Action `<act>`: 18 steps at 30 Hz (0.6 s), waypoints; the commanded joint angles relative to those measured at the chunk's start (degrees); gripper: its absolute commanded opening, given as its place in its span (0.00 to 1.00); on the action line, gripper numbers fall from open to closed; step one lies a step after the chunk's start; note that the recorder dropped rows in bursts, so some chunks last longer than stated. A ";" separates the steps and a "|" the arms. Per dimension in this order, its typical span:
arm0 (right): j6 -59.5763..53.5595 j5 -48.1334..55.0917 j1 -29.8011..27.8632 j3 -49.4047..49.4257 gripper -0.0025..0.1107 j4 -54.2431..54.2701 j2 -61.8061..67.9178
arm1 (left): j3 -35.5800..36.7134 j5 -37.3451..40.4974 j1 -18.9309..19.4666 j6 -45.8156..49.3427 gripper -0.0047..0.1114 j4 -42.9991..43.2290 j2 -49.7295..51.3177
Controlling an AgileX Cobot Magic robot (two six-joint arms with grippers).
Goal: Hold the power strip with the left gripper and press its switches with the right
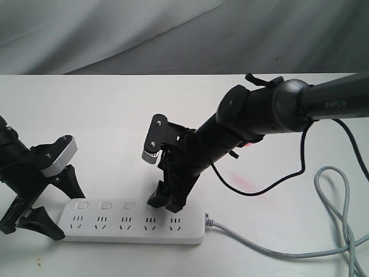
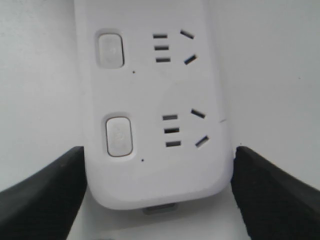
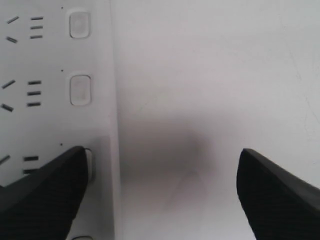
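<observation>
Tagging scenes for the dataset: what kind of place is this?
Probably a robot lab bench staged for recording. There's a bare white tabletop, a draped grey cloth backdrop, and the left gripper and right gripper at a lone power strip.

The long white plastic power strip (image 1: pixel 132 225) looks smooth, faintly glossy; the left claw's black fingers (image 2: pixel 40 200) are matt, finely textured; the white counter (image 1: pixel 115 115) is matt.

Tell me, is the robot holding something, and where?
Yes. The left gripper clamps the strip across its end, a finger on each long side. The right gripper holds nothing.
</observation>
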 commanded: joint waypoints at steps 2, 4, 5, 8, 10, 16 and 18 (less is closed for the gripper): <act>1.03 -2.44 0.96 0.80 0.68 -4.84 2.05 | 0.19 0.23 -0.16 0.33 0.40 0.28 0.06; 1.11 -2.44 0.96 0.80 0.68 -4.95 2.05 | 0.19 0.23 -0.16 0.33 0.40 0.28 0.06; 1.26 -2.44 0.96 0.80 0.68 -5.47 2.05 | 0.19 0.23 -0.16 0.33 0.40 0.28 0.06; 1.70 -2.44 0.99 0.80 0.68 -5.95 2.05 | 0.19 0.23 -0.16 0.33 0.40 0.28 0.06; 1.68 -2.71 0.99 0.80 0.68 -5.95 2.05 | 0.19 0.23 -0.16 0.33 0.40 0.28 0.06; 2.18 -2.82 1.69 0.80 0.68 -7.47 2.05 | 0.19 0.23 -0.16 0.33 0.40 0.28 0.06; 3.27 -3.65 2.34 0.80 0.68 -9.21 2.18 | 0.19 0.23 -0.16 0.33 0.40 0.28 0.06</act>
